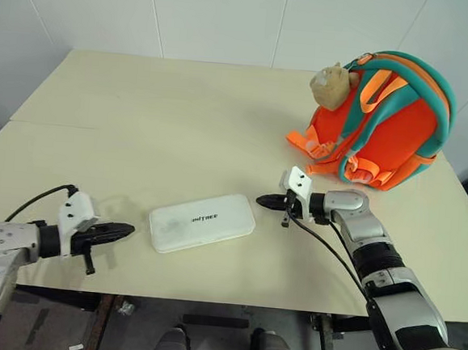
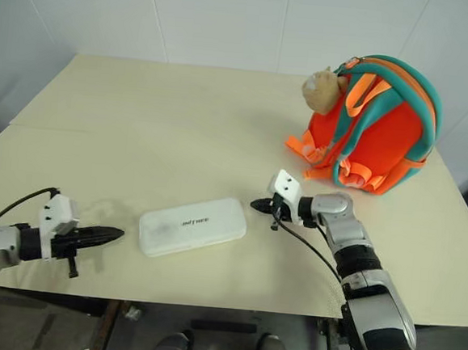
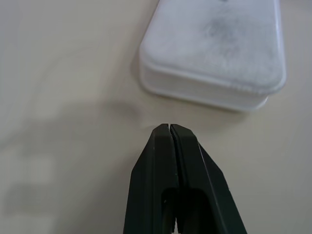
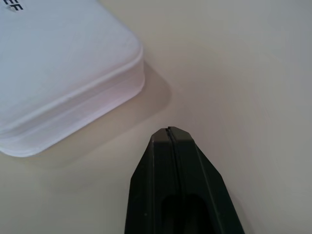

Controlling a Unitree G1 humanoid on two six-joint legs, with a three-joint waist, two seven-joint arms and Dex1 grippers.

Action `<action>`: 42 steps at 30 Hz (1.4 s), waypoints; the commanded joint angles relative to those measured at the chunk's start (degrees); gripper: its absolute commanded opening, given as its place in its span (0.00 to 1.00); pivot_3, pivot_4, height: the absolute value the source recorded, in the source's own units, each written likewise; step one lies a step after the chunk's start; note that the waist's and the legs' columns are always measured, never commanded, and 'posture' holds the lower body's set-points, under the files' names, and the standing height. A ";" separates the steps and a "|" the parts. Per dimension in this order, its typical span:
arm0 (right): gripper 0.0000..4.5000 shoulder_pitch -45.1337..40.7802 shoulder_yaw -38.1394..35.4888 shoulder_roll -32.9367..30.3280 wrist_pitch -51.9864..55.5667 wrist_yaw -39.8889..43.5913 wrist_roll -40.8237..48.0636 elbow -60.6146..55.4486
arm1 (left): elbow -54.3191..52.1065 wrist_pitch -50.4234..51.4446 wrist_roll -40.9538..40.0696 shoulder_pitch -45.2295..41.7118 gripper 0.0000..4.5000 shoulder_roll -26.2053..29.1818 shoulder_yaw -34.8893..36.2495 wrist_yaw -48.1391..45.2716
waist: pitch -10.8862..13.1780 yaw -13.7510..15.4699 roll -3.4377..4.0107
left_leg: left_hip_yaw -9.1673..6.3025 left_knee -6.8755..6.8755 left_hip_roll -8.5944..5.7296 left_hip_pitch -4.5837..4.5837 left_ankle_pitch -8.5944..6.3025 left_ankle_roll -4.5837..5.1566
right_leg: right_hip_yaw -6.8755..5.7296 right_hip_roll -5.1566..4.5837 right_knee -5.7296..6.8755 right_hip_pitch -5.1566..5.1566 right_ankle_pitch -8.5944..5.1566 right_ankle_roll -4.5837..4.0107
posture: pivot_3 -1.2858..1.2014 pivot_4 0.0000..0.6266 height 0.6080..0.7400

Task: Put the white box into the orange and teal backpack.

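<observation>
The left gripper [image 1: 122,231] is hovering low over the bench [image 1: 140,127] with its two black fingers pressed together and gripping nothing, its tip aiming toward the near short end of the white box [image 1: 203,222]. From this gripper the box is lying just ahead and slightly to the right, a small strip of bare bench showing between tip and box in the left wrist view, so they are sitting apart, not touching. The box is lying flat, lid up with its dark lettering showing, and its long axis is running roughly from one gripper toward the other, tilted a little so that the end by the right gripper sits farther from the robot. The right gripper [image 1: 266,200] is likewise closed on nothing, its tip pointing at the opposite short end of the box, just beside that rounded corner with a narrow gap in the right wrist view. Both grippers are bracketing the box end to end, and the right one looks marginally nearer. The orange and teal backpack [image 1: 388,126] is standing well beyond and to the right of the right gripper, far from the box. With both closed tips facing the ends, grasping the box depends on a gripper opening first.
</observation>
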 commanded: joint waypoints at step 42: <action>0.00 28.63 -11.63 -24.10 28.72 1.06 11.69 -45.67 | 0.18 2.97 0.03 -12.07 0.01 -7.24 -9.20 -2.65 | -0.01 0.09 -0.02 | 0.06 0.24 0.00 0.07 0.00 0.02 | 0.16 0.02 0.10 0.05 0.00 0.04 | 0.52 0.24 1.00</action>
